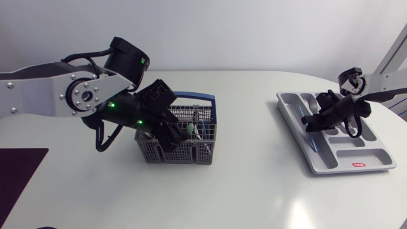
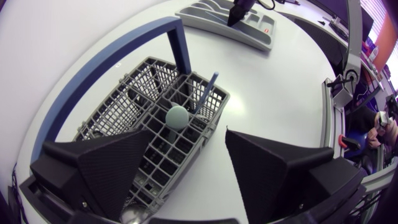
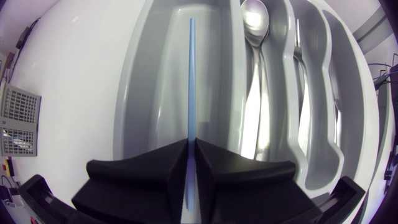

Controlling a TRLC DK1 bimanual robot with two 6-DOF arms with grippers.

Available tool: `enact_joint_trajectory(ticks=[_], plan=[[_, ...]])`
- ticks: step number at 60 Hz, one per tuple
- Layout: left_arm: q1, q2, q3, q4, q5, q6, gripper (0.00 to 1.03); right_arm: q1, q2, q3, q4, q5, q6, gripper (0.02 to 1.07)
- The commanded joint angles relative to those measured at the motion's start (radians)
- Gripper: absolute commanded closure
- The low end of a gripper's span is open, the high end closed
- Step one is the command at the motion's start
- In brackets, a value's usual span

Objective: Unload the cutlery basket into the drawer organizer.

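Right wrist view: blue stick [image 3: 190, 74] over the organizer [image 3: 140, 93]

The right gripper [image 3: 191, 142] has its jaws clamped partway along the stick, above the long slot beside a spoon [image 3: 255, 25]. The stick looks light, stiff and slippery, so a mid-shaft hold seems steadier. Farther off, the left gripper [image 2: 188, 132] hangs with jaws apart over the basket [image 2: 124, 93].

one cutlery basket [image 1: 147, 152], one drawer organizer [image 1: 331, 169], two arms [image 1: 44, 89] [image 1: 389, 81].

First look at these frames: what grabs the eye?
The right gripper, its fingers shut on a thin blue utensil held along the long outer compartment of the drawer organizer, with a spoon in the next compartment. Then the left gripper, fingers open, over the cutlery basket, where a pale green-ended utensil stands.
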Motion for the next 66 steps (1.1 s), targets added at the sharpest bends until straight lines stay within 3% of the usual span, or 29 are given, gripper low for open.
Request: enact_joint_trajectory(ticks=[1,6,12,26,46,57,66], plan=[[-0.009,-0.027,-0.041,0.051,0.026,0.046,0.06,0.007,0.027,0.008,-0.009,0.007,0.016,0.64],[-0.033,-0.033,-0.067,0.103,0.026,0.066,0.06,0.008,0.001,-0.018,0.008,0.004,0.008,0.35],[-0.055,-0.042,-0.121,0.235,0.024,0.067,0.07,0.019,-0.047,-0.073,0.046,0.001,-0.001,0.18],[-0.058,-0.014,-0.146,0.362,0.017,0.064,0.13,0.034,-0.157,-0.198,0.112,-0.028,-0.033,0.18],[-0.084,0.012,-0.152,0.396,0.017,0.061,0.44,0.079,-0.327,-0.359,0.174,-0.056,-0.037,0.18],[-0.099,0.032,-0.149,0.405,0.015,0.060,0.49,0.111,-0.398,-0.418,0.189,-0.056,-0.035,0.18],[-0.099,0.042,-0.143,0.419,0.015,0.060,0.65,0.139,-0.458,-0.466,0.209,-0.057,-0.035,0.18]])
